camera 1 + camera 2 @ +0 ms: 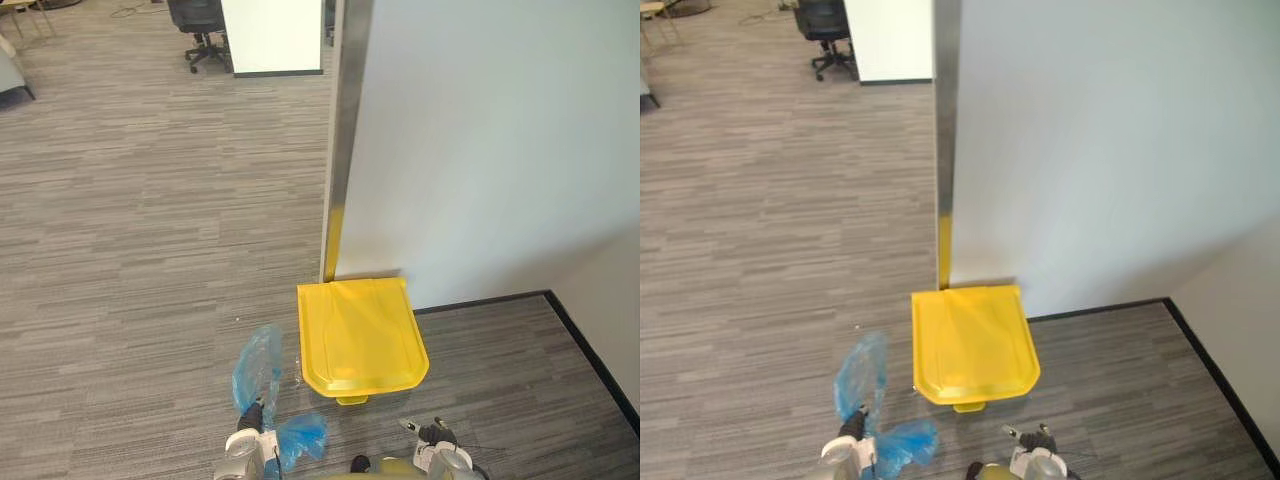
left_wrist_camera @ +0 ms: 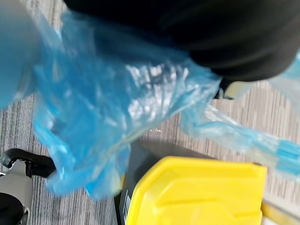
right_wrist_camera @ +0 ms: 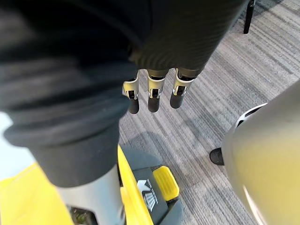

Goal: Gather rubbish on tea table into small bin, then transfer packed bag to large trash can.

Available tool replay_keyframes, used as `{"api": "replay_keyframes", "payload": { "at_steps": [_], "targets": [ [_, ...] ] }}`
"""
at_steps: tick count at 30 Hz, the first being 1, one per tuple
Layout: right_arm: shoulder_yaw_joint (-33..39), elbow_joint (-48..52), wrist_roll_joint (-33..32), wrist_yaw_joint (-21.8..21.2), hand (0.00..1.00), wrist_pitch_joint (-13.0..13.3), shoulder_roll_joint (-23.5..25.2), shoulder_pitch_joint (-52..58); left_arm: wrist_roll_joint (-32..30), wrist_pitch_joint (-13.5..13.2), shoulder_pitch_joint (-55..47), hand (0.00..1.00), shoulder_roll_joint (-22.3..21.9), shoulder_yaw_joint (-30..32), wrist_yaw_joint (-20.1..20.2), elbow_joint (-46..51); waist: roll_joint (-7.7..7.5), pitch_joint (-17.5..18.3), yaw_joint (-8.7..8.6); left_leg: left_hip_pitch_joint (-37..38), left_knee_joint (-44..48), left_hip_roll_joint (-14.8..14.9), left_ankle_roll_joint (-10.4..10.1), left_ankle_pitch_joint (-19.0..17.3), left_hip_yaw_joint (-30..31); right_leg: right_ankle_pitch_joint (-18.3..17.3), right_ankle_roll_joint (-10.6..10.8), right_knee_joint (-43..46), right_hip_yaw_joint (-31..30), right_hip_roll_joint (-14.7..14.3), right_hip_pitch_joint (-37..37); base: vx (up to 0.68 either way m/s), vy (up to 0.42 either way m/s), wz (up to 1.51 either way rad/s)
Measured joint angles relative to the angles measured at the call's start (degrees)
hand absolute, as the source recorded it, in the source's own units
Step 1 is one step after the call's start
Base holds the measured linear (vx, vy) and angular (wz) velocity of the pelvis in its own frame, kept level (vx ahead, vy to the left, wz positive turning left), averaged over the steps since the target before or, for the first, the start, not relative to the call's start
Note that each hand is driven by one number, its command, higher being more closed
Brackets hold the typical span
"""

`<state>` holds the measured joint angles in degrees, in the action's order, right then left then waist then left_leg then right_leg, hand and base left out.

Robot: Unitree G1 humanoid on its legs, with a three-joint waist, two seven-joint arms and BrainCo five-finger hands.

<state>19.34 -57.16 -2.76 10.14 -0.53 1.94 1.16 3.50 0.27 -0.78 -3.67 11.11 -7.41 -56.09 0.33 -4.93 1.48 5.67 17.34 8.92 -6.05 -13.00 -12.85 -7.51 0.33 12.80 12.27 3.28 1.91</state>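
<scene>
Transfer step. Your left hand [image 1: 247, 432] is closed on the blue bag [image 1: 256, 368], just beside the can [image 2: 133, 171], whose lid [image 1: 360, 335] is down. Right hand [image 3: 153, 96] hangs slack and empty. Next, likely: raise lid, drop bag in.

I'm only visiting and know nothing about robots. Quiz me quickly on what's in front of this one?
1. True or false: the yellow lid of the large trash can is shut.
2. Which hand has its fingers closed on the blue bag?
3. The trash can stands: A) against the wall; B) out in the middle of the floor; C) on a table.

Key: 1 true. 2 the left hand. 3 A.
</scene>
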Motion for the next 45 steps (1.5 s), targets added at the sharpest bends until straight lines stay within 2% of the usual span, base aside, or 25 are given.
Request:
{"api": "replay_keyframes", "payload": {
  "at_steps": [4,9,14,23,30,37,39,41,42,43,44,45],
  "targets": [
    [1.06,-0.08,-0.15,-0.03,0.00,0.01,-0.41,-0.01,-0.05,0.02,0.02,1.00,0.11,-1.05,-0.09,-0.08,0.75,0.36,0.42,1.65,-4.32,-1.07,0.25,0.23,-0.92,2.44,0.55,-2.36,-0.92,0.06,-0.05,-0.01,0.096,-0.10],
    [1.93,-0.04,-0.16,0.17,0.00,0.09,-0.19,-0.01,-0.20,0.04,0.10,1.00,0.44,-1.10,-0.14,-0.77,0.66,0.58,0.33,2.63,-5.18,-2.80,0.36,0.31,-2.58,4.75,1.85,-3.47,-3.70,0.90,0.16,-0.05,0.107,-0.21],
    [1.95,-0.08,-0.11,1.10,0.00,0.08,-0.12,0.01,-1.12,0.00,-1.02,1.00,1.85,-0.79,-0.28,-0.77,0.48,0.54,0.45,3.03,-5.72,-3.80,0.37,0.31,-4.55,7.72,1.99,-5.15,-6.34,1.04,0.46,-0.08,0.070,-0.18],
    [1.75,0.00,0.13,1.39,0.00,0.14,0.30,-0.14,-1.02,-0.39,-1.44,1.00,2.22,1.82,-1.34,-0.78,-0.39,-0.08,0.80,4.43,-9.87,-3.88,0.52,0.25,-5.61,7.80,2.08,-5.06,-7.62,0.31,2.14,-0.11,-0.013,-0.12],
    [0.74,0.16,0.19,1.73,0.00,0.27,0.23,-0.10,-1.00,-0.74,-1.12,1.00,1.56,3.52,-1.32,-0.41,-0.66,-0.79,0.81,4.86,-11.38,-3.28,1.83,0.34,-5.63,7.55,1.92,-4.94,-6.95,-0.45,2.54,-0.14,-0.080,-0.01],
    [-0.41,0.18,0.54,1.73,0.00,0.21,0.00,-0.06,-1.00,-0.76,-1.18,1.00,1.52,3.58,-1.32,-0.36,-0.81,-0.89,1.36,4.63,-11.22,-3.24,1.37,-0.10,-6.93,7.93,2.13,-5.07,-7.78,-0.59,3.25,-0.02,-0.008,-0.09],
    [-1.14,0.10,0.58,1.74,0.00,0.04,-0.28,-0.03,-1.00,-0.78,-1.18,1.00,1.60,3.55,-1.33,-0.34,-1.06,-0.83,1.78,4.47,-10.76,-3.38,1.64,-0.55,-6.85,7.18,2.60,-2.84,-7.64,-0.18,4.08,0.07,0.038,0.05],
    [-1.81,0.10,0.61,1.74,0.00,0.01,-0.29,-0.13,-0.98,-0.81,-0.55,1.00,2.38,3.55,-1.33,-0.58,-1.98,-2.09,1.72,4.53,-7.93,-4.31,2.98,-2.63,-4.93,3.81,4.15,6.59,-6.63,2.26,6.69,0.07,0.056,0.20],
    [-1.77,0.10,0.60,1.74,0.00,-0.01,-0.35,-0.15,-0.98,-0.79,-0.39,1.00,2.43,3.56,-1.35,-0.84,-2.02,-2.22,1.70,4.74,-7.83,-4.53,3.19,-2.87,-4.65,3.44,4.68,8.25,-6.30,2.69,7.15,0.07,0.067,0.39],
    [-1.37,0.21,0.60,1.77,0.00,-0.01,-1.01,-0.36,-1.01,-0.72,0.47,1.00,2.43,3.64,-1.36,-1.38,-1.75,-3.14,1.40,6.45,-7.46,-4.80,4.14,-3.69,-3.39,3.13,6.18,17.81,-5.00,4.01,10.95,0.07,0.070,0.31],
    [-0.87,0.07,0.60,1.78,0.00,-0.05,-1.81,-1.08,-1.01,-0.74,0.77,1.00,2.69,3.76,-1.40,-1.63,-1.36,-3.64,1.49,7.10,-5.45,-4.28,4.51,-5.54,-2.74,2.34,6.04,23.71,-5.05,3.66,14.56,0.09,0.066,0.27],
    [-0.78,-0.01,0.60,1.82,0.00,-0.33,-1.86,-1.22,-1.01,-0.74,0.84,1.00,2.92,3.76,-1.41,-1.88,-1.39,-3.80,1.64,7.38,-4.70,-4.02,4.54,-6.21,-2.74,1.84,5.43,23.84,-4.94,3.21,15.33,0.16,0.044,0.07]
  ]
}}
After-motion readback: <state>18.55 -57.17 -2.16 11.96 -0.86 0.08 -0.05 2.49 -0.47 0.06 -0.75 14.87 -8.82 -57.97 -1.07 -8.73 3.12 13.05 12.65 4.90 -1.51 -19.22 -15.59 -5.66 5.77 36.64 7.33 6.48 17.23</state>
